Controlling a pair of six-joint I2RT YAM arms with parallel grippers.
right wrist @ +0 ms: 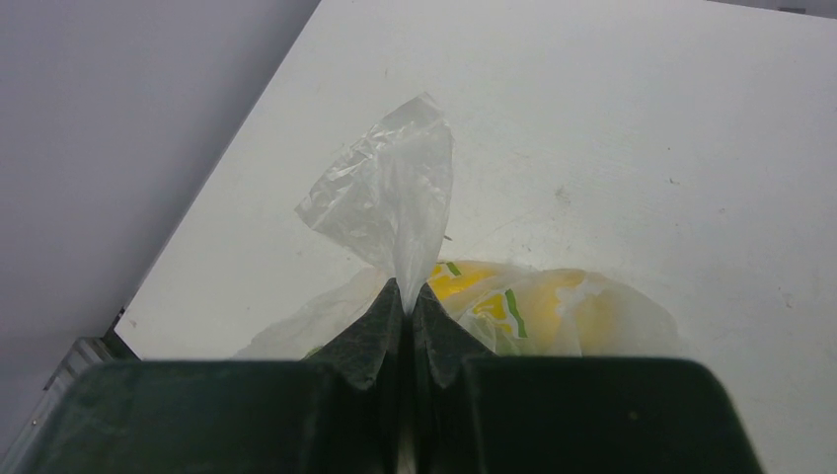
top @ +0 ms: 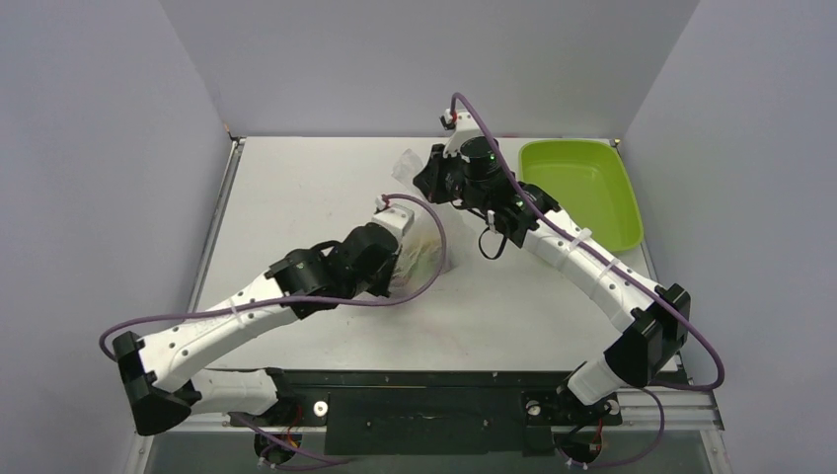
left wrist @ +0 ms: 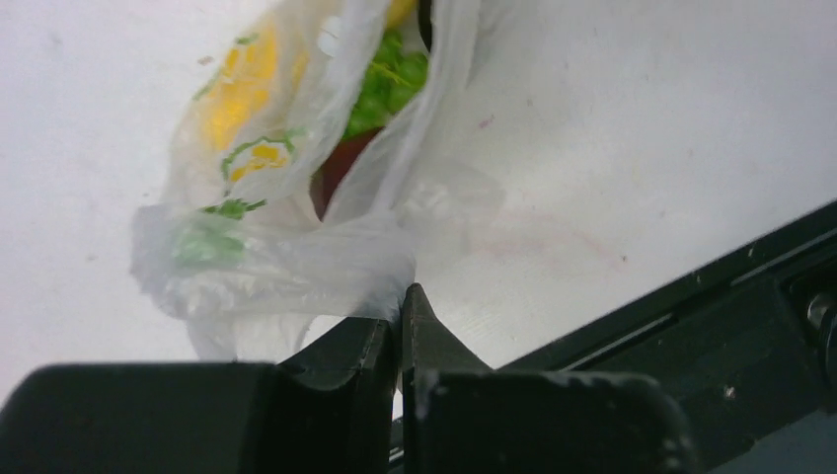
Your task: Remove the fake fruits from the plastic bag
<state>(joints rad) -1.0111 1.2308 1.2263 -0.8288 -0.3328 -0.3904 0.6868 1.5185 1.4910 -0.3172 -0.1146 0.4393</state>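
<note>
Our left gripper (left wrist: 403, 296) is pinched tight on one edge of the plastic bag (left wrist: 286, 262), near the middle of the table (top: 296, 188). The fake fruits (left wrist: 341, 166) are inside the bag. Our right gripper (right wrist: 405, 294) is pinched tight on the bag's other end, and the green tray (top: 582, 193) sits to its right.

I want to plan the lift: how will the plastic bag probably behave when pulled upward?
The plastic bag is likely floppy: its film crumples beyond the right tool. It probably sags under the fake fruits inside. The film may slip or tear where the left tool pinches it.
</note>
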